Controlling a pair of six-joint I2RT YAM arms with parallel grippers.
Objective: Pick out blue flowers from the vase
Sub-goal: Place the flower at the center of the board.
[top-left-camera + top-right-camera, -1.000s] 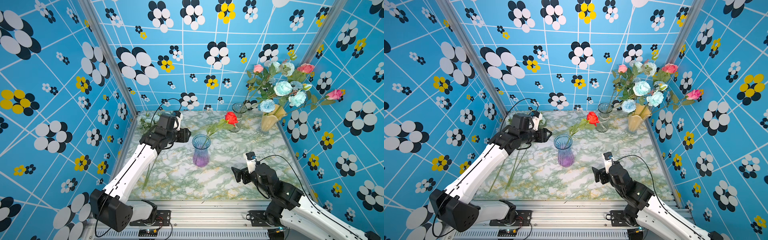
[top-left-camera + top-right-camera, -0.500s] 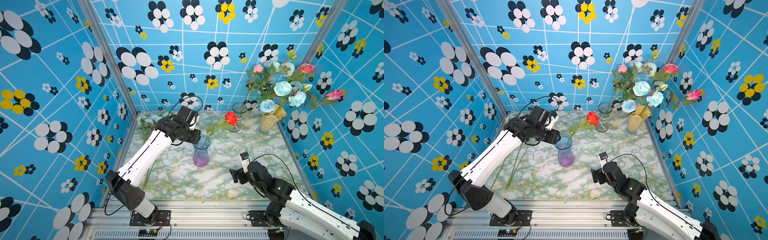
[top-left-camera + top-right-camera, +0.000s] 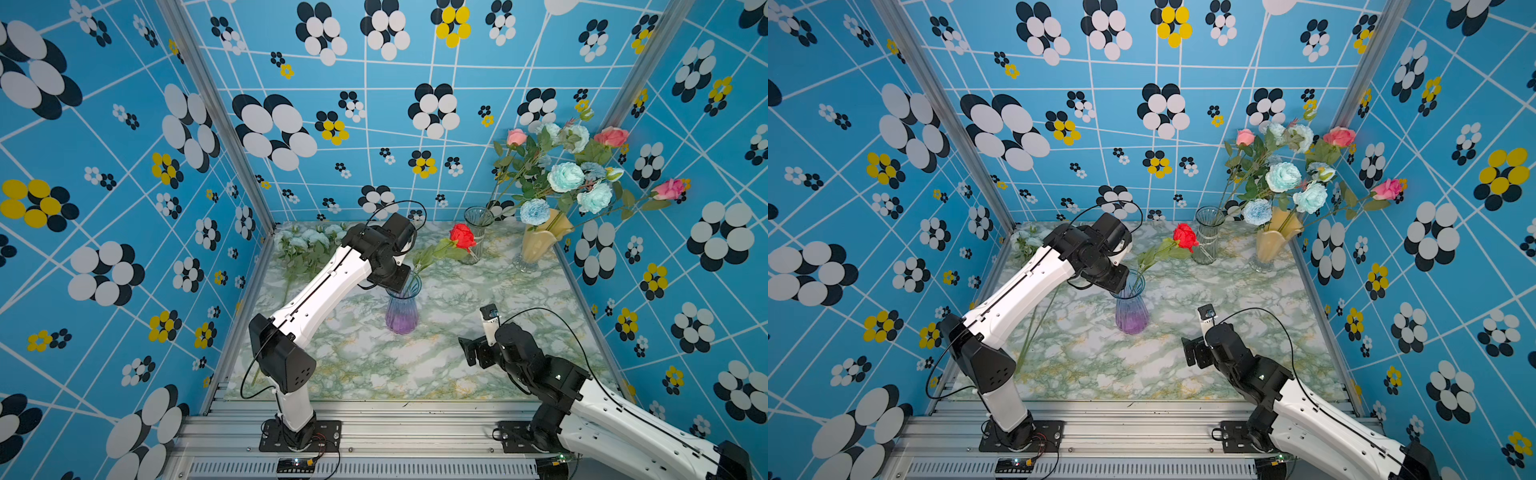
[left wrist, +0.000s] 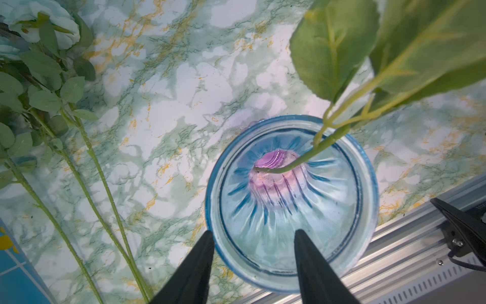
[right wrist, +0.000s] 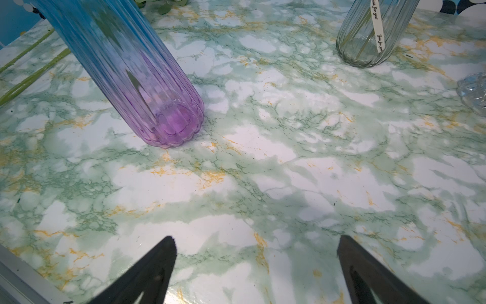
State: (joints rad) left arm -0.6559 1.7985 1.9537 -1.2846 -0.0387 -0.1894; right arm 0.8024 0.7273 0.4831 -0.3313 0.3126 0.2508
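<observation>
My left gripper (image 4: 253, 231) over vase (image 4: 368, 189) rim, jaws apart, gripping nothing. Rose (image 3: 462, 236) stem in vase. Blue flowers (image 3: 309, 237) lie beside vase. My right gripper (image 5: 255, 237) near vase, spread, empty.

Reaches forward and inward with the left arm (image 3: 320, 286), elbow raised, wrist bent steeply down. Holds the left gripper (image 4: 254, 233) pointing straight down, fingers (image 4: 194, 268) parted with a clear gap and nothing between them. Lies low with the right arm (image 3: 602, 419), forearm stretched toward the middle. Points the right gripper (image 5: 255, 238) forward and slightly down, spread wide, empty.
</observation>
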